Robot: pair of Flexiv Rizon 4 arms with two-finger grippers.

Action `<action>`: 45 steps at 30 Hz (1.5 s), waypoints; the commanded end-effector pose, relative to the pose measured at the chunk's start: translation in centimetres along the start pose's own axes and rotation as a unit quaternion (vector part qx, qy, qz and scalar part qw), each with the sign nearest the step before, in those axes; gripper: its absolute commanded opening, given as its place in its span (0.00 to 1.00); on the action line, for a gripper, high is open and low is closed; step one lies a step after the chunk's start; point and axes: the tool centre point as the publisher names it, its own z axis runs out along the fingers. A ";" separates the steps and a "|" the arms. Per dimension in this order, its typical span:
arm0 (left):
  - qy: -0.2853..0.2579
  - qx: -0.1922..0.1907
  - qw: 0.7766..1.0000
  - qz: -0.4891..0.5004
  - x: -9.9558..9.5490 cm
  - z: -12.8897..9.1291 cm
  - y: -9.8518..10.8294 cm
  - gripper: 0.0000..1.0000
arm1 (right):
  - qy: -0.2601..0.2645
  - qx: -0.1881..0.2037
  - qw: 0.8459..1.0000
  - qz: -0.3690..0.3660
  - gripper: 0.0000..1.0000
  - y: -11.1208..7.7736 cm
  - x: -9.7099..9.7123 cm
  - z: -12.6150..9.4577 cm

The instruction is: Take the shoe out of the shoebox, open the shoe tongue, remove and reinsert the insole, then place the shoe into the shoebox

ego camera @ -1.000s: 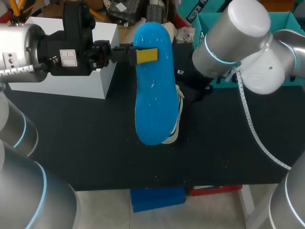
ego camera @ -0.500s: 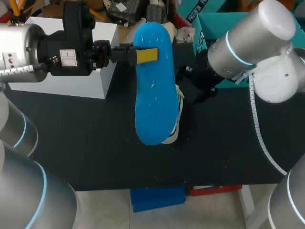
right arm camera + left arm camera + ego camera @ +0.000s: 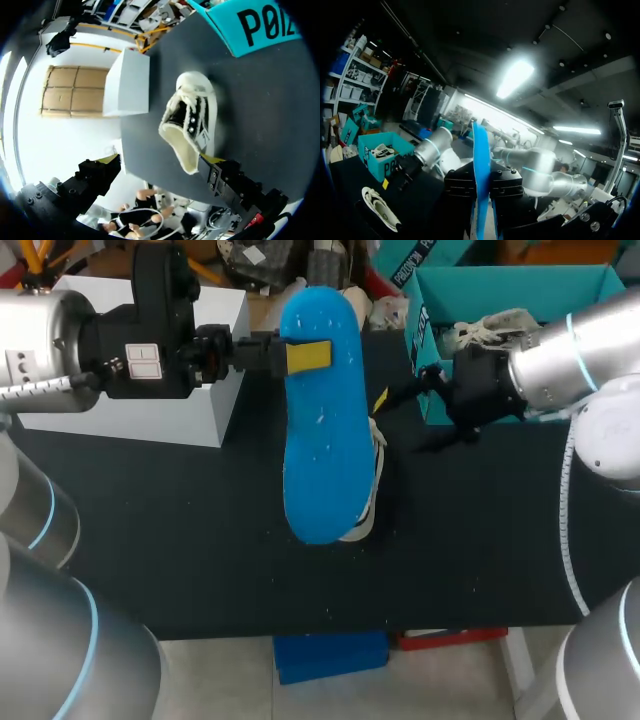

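My left gripper point(image 3: 306, 356) is shut on a bright blue insole point(image 3: 320, 440) and holds it in the air over the table. In the left wrist view the insole point(image 3: 480, 150) stands edge-on between that gripper's point(image 3: 481, 184) black fingers. A black-and-white high-top shoe point(image 3: 373, 475) lies on the black table under the insole, mostly hidden by it. My right gripper point(image 3: 402, 420) hangs open to the right of the shoe. In the right wrist view the shoe point(image 3: 192, 122) lies ahead of my right gripper point(image 3: 160, 160), its cream-lined mouth towards the fingers, untouched.
A teal shoebox point(image 3: 590, 285) stands at the back right with a second light shoe point(image 3: 490, 325) inside. A white box point(image 3: 150, 405) sits at the back left. The black table point(image 3: 180, 540) has its front edge near the blue bin below.
My right arm has drawn back to the right, away from the shoe, its gripper still open. The left arm and the insole have not moved.
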 end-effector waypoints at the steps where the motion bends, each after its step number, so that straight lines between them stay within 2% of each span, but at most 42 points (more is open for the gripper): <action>1: -0.001 -0.001 1.000 -0.001 0.1 0.0 0.0 0.00 | 0.249 0.029 0.968 -0.004 1.00 0.3 -0.4 -0.3; 9: -0.001 -0.001 1.000 -0.001 0.1 0.0 0.0 0.00 | 0.274 0.029 0.961 -0.005 1.00 0.3 0.1 -0.5; 11: -0.001 -0.001 1.000 -0.001 0.1 0.0 0.0 0.00 | 0.293 0.029 0.956 -0.005 1.00 0.3 0.2 -0.5; 32: -0.001 -0.001 1.000 -0.001 0.1 0.0 0.0 0.00 | 0.257 0.011 0.966 -0.009 1.00 -0.1 0.5 -0.7; 34: 0.014 0.013 1.000 0.019 -0.1 0.4 0.1 0.00 | 0.257 0.011 0.966 -0.009 1.00 -0.1 0.5 -0.7; 40: 0.040 0.019 0.991 0.125 -1.3 1.7 2.3 0.00 | 0.257 0.011 0.966 -0.009 1.00 -0.1 0.5 -0.7; 45: 0.049 0.011 0.975 0.219 -3.2 2.8 4.9 0.00 | 0.257 0.011 0.966 -0.009 1.00 -0.1 0.5 -0.7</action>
